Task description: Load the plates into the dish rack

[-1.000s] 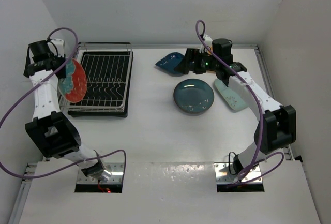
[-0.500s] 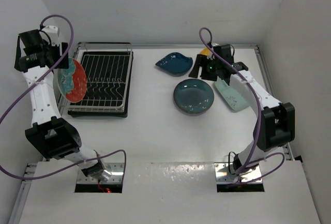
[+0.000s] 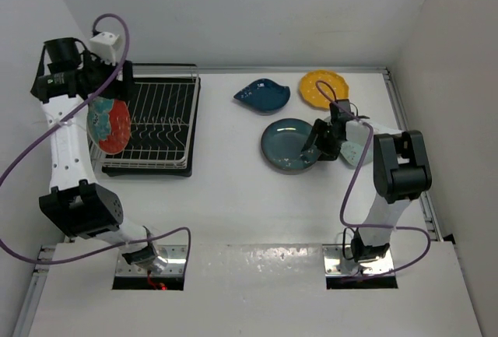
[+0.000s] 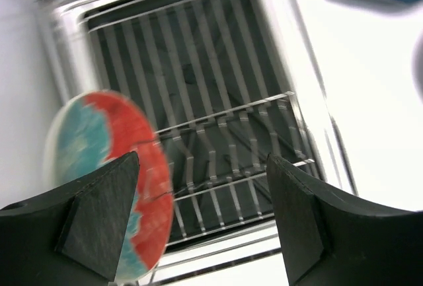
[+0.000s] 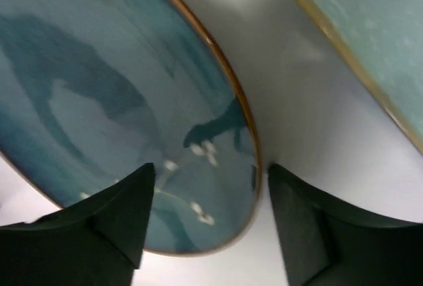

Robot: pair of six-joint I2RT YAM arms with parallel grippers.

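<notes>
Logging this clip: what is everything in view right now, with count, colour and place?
round floral plate: 1, red and teal, standing on edge at the left side of the dish rack
dish rack: 1, white wire over a black tray, far left of the table
leaf-shaped plate: 1, dark blue, lying flat, far centre
scalloped plate: 1, yellow, lying flat, far right
round plate: 1, dark teal, lying flat, centre right
oblong plate: 1, pale mint, right of the dark teal one, partly hidden by the right arm
table: 1, white
left gripper: 1, black, open, over the rack beside the floral plate
right gripper: 1, black, open, jaws either side of the dark teal plate's right rim
</notes>
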